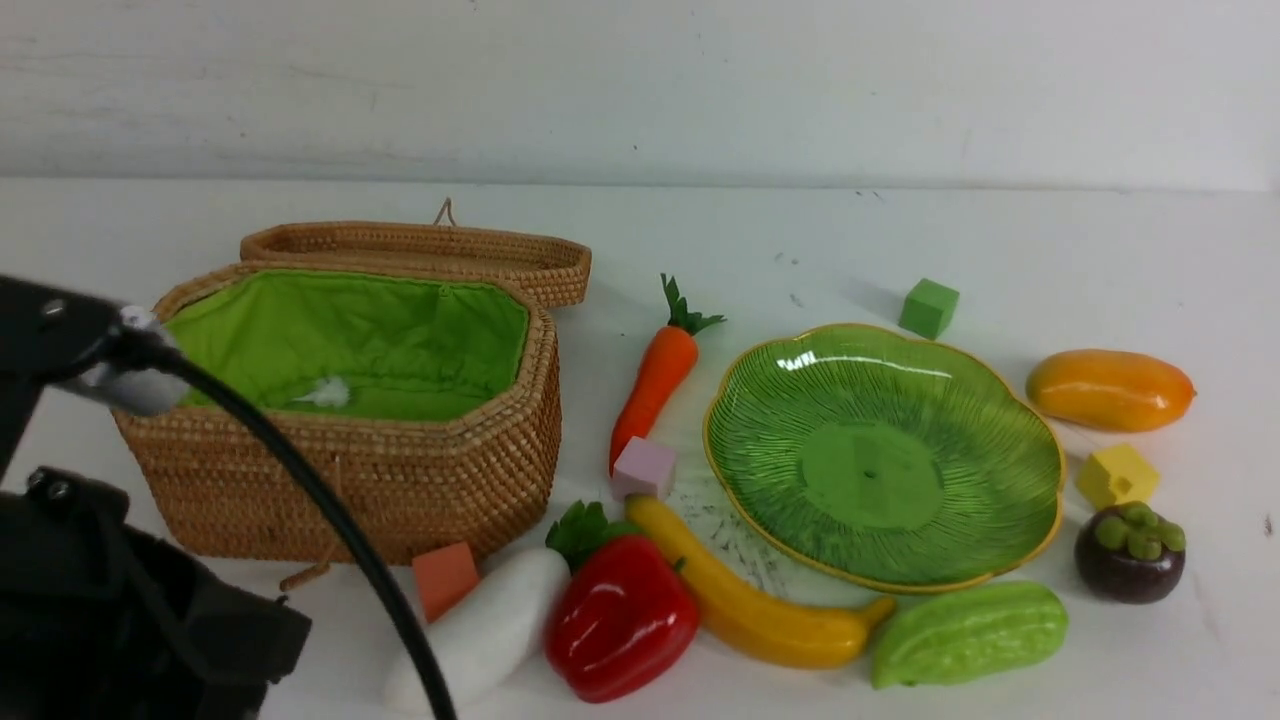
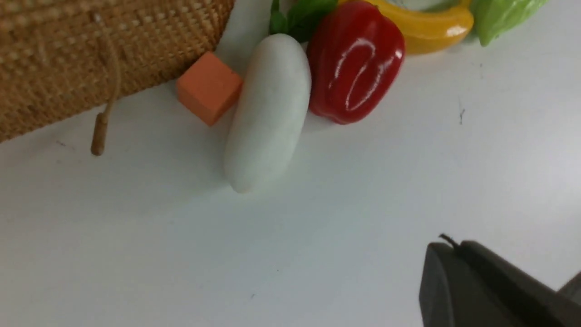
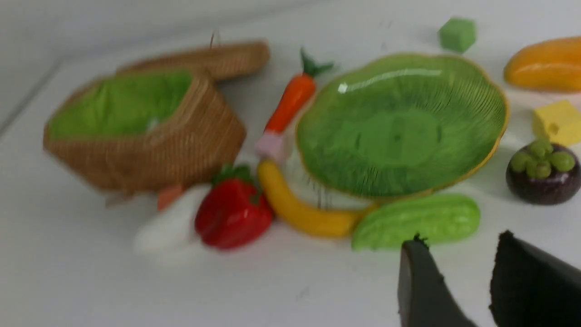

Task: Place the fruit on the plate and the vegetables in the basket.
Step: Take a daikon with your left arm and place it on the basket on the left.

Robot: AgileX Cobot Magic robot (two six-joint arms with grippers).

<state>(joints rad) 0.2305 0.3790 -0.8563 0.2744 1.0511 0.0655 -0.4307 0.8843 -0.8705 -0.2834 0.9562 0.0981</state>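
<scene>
The basket stands open on the robot's left with its lid folded back. A white patch on the lining is too small to read. The plate sits to the right, with the carrot between them. The radish, pepper, banana and gourd lie along the near side. The mango and mangosteen lie right of the plate. The left gripper (one dark finger shows) is closed and holds nothing. The right gripper is parted and holds nothing, high above the table.

Wicker basket, green plate, carrot between
</scene>
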